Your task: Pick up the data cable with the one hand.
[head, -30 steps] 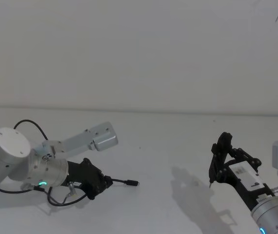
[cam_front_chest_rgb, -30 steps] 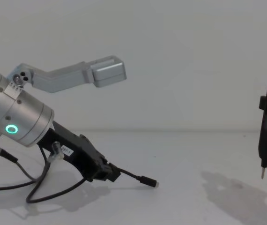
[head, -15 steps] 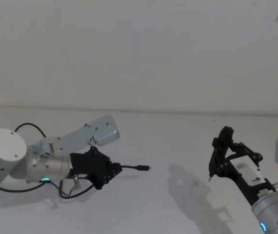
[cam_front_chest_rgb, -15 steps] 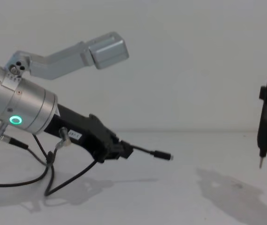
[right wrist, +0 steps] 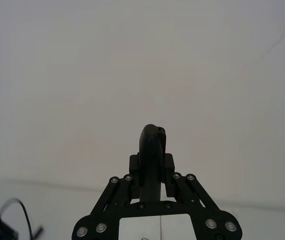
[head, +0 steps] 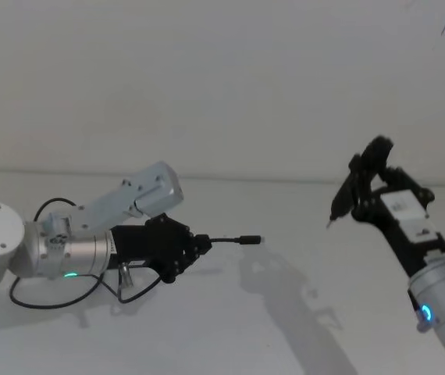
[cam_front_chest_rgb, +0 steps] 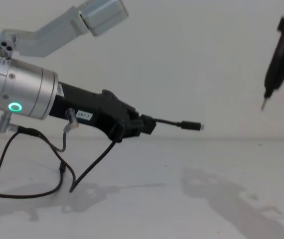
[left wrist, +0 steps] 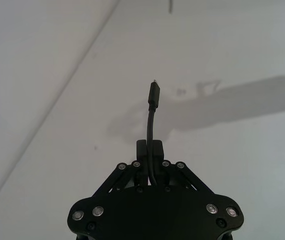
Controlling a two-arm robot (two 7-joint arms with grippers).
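I see the left gripper (cam_front_chest_rgb: 147, 124), a black 2-jaw unit on a silver cylinder with a green ring light, held above the white desk (cam_front_chest_rgb: 192, 209). Its jaws are clamped on the long, thin black data cable (cam_front_chest_rgb: 169, 122) just behind the silver-tipped plug, which sticks forward in the air. The rest of the cable hangs down and loops on the desk under the arm. The right gripper (right wrist: 151, 170) sits high and well apart, clamped on a slim black pen-like tool (cam_front_chest_rgb: 275, 59) with a pointed metal tip.
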